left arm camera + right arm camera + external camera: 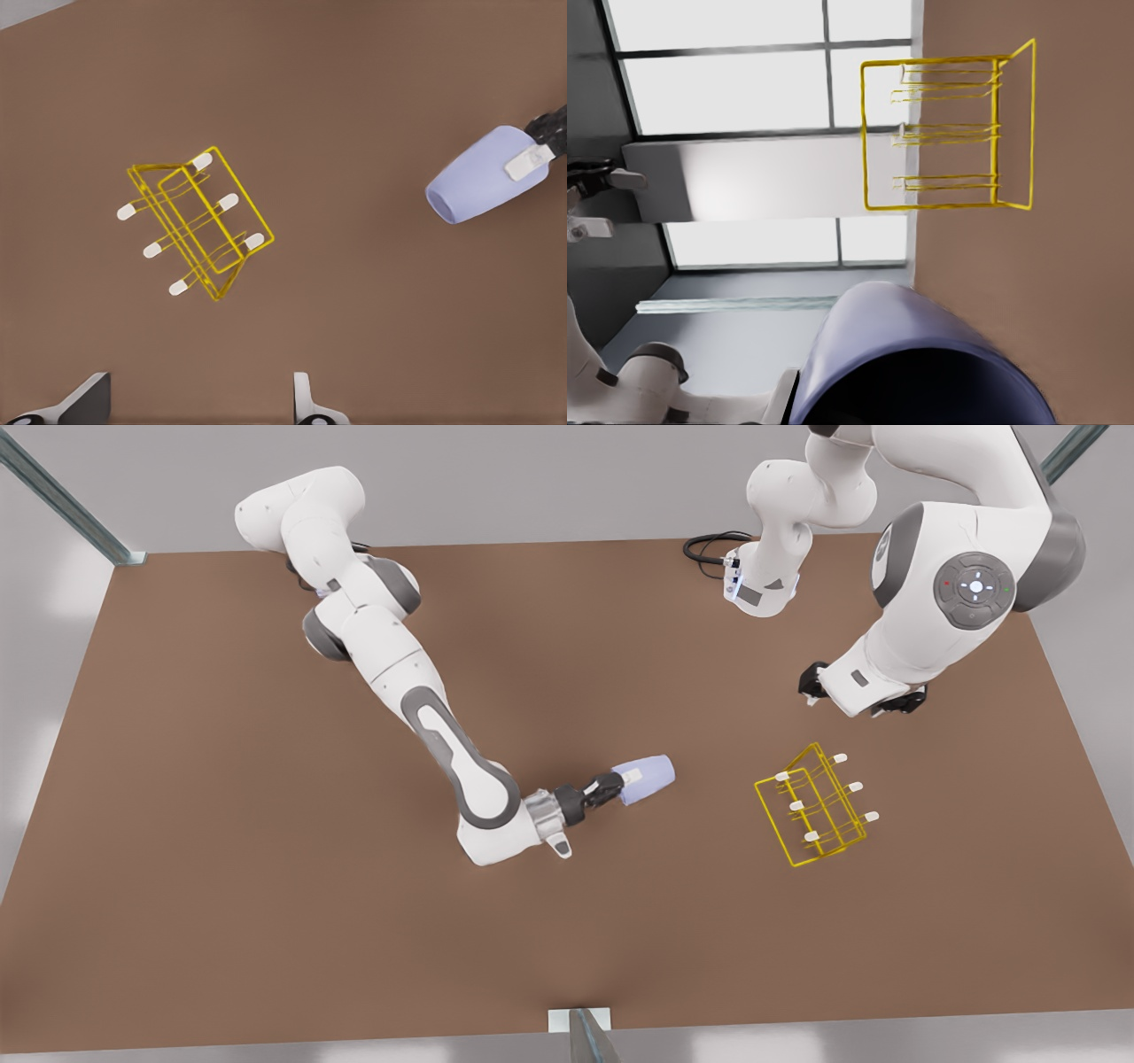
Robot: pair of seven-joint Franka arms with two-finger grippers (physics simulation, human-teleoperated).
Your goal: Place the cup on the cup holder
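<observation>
Item: small lavender-blue tapered cup (647,778), lying sideways above the brown tabletop (266,921), clamped in right gripper (620,784). Yellow wire cup holder (817,804) stood apart. Left gripper (199,398), fingers spread, waited above holder.

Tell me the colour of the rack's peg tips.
White tips on the yellow rack; clearest in the left wrist view.

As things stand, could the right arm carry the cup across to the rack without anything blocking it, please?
Probably yes: the right tool grips the cup, and bare table lies between it and the rack. The left tool waits beyond the rack.
</observation>
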